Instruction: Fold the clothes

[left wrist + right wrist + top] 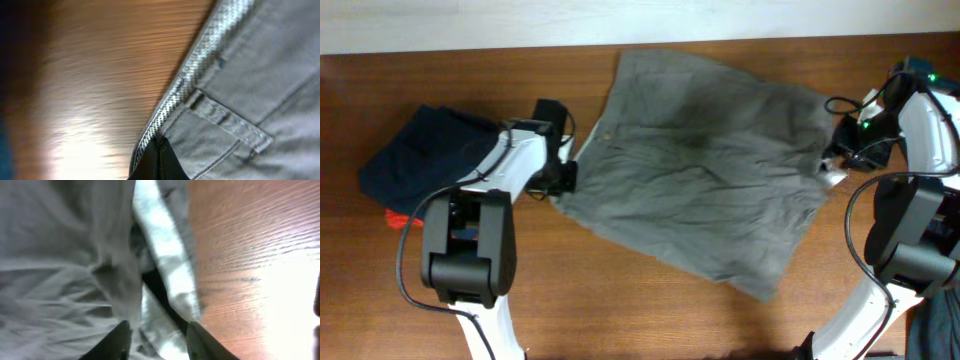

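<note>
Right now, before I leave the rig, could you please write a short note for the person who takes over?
Left end effector: shut on the waistband edge of the grey garment, at its left side.
Right end effector: at the garment's right edge, jaws apart with cloth between them. Whether it grips, I cannot tell.
Things: the grey garment lies spread on the table. A dark garment sits at the far left, apart from it, with an orange item under it.
Done: the dark garment looks already folded.
Left: no fold yet in the grey garment.
</note>
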You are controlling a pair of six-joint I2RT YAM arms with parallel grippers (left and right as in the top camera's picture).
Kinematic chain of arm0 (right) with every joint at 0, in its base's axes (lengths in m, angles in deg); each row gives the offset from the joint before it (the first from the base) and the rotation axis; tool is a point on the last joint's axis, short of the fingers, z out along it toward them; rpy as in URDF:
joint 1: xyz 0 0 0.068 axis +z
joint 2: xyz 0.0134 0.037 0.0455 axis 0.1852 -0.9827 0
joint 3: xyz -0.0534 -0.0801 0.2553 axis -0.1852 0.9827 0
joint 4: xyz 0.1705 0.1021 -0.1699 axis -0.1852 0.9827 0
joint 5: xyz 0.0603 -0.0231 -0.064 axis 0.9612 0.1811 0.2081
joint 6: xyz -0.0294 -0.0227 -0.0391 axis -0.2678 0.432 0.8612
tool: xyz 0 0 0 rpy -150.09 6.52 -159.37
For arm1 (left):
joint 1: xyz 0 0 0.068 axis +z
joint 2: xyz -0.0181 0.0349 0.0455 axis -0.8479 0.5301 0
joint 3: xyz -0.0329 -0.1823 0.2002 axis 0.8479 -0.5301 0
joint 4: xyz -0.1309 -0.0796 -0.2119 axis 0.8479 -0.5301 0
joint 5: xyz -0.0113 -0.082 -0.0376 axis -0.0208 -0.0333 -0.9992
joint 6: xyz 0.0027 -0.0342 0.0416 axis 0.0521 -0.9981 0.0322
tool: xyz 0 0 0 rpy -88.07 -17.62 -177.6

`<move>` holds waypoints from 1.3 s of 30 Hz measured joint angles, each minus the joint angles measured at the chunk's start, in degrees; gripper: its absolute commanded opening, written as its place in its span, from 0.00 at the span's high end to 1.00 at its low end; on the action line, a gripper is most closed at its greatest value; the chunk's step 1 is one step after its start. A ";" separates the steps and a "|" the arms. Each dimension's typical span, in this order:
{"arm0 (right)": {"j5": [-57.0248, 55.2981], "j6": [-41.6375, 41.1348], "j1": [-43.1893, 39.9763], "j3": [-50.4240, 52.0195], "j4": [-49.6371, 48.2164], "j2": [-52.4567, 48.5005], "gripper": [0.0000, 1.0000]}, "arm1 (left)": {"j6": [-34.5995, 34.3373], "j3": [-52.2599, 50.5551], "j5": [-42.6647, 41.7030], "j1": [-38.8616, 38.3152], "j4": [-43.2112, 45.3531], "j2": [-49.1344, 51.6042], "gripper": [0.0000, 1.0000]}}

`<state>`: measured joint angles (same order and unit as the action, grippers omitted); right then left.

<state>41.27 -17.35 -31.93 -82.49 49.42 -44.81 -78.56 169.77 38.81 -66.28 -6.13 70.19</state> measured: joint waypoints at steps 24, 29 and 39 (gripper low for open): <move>6.38 4.09 5.44 12.81 -22.91 0.00 0.35 | -4.61 -0.02 4.76 2.91 -1.81 0.11 0.99; 8.85 1.53 1.68 12.81 -25.88 0.00 0.44 | -4.61 -0.02 4.90 2.91 -1.81 0.13 1.00; 16.35 0.02 -0.74 12.76 -27.85 0.00 0.46 | -4.61 -0.02 5.05 2.91 -1.81 0.17 1.00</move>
<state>57.62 -17.32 -32.67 -69.73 21.58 -44.81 -83.18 169.75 43.86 -63.38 -7.94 70.37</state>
